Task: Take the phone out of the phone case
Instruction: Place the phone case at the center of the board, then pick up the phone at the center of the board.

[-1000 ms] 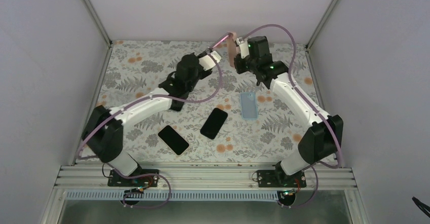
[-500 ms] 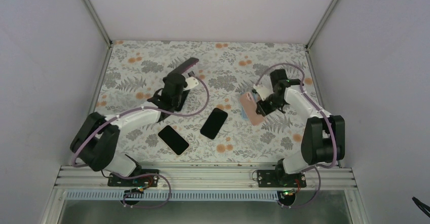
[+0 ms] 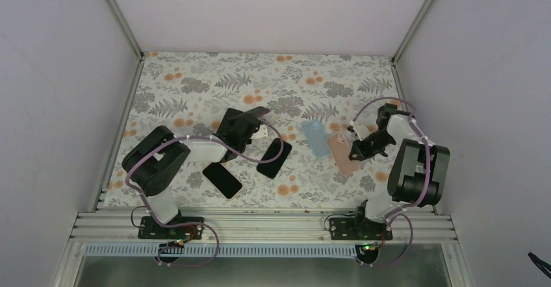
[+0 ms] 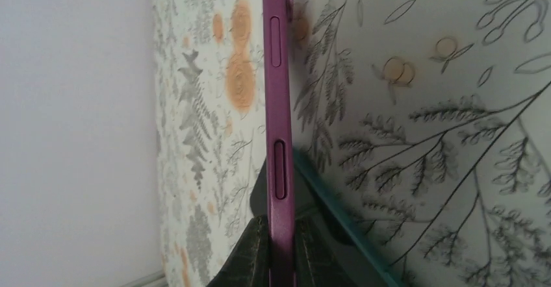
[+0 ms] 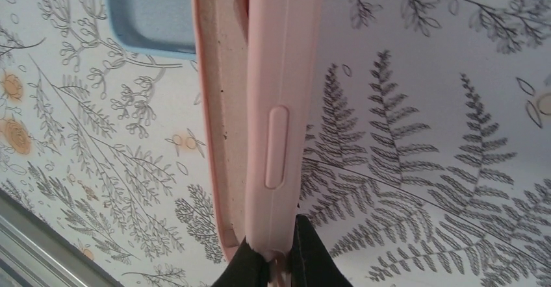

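My left end effector (image 4: 281,256) is clamped on the purple phone (image 4: 278,92) at one end, so the slab stands edge-on above the worktop (image 3: 195,79). My right end effector (image 5: 276,261) is pinched on one long side of the pink case (image 5: 281,105), whose hollow side shows nothing inside. I judge phone and case separated, one in each arm, well apart. Room to set down is tight on the left, where a black phone (image 3: 274,158) and a second black phone (image 3: 222,178) lie near that arm. The blue case (image 3: 315,137) lies just beside the pink one, so I favour the right edge.
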Controlling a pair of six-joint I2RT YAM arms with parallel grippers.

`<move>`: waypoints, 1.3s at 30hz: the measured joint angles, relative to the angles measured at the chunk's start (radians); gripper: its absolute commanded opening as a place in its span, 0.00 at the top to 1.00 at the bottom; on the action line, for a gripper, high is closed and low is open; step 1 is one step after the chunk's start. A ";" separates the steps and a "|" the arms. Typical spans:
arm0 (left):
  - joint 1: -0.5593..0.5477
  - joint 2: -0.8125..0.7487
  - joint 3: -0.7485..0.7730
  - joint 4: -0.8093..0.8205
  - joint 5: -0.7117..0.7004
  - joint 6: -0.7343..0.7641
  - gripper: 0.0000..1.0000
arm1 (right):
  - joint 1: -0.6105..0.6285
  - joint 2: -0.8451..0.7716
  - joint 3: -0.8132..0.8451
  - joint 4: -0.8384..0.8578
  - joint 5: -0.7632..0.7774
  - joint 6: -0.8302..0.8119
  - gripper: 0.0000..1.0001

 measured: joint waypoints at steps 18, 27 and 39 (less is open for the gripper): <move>-0.106 0.052 0.222 -0.445 0.376 -0.106 0.00 | 0.077 0.005 0.378 -0.025 0.299 0.016 0.04; 0.110 -0.139 0.583 -0.866 0.650 -0.160 0.00 | 0.559 -0.109 0.269 0.015 0.264 0.061 0.06; 0.573 -0.448 0.686 -0.914 0.716 -0.232 0.00 | 1.132 0.071 0.216 0.315 0.350 0.242 0.05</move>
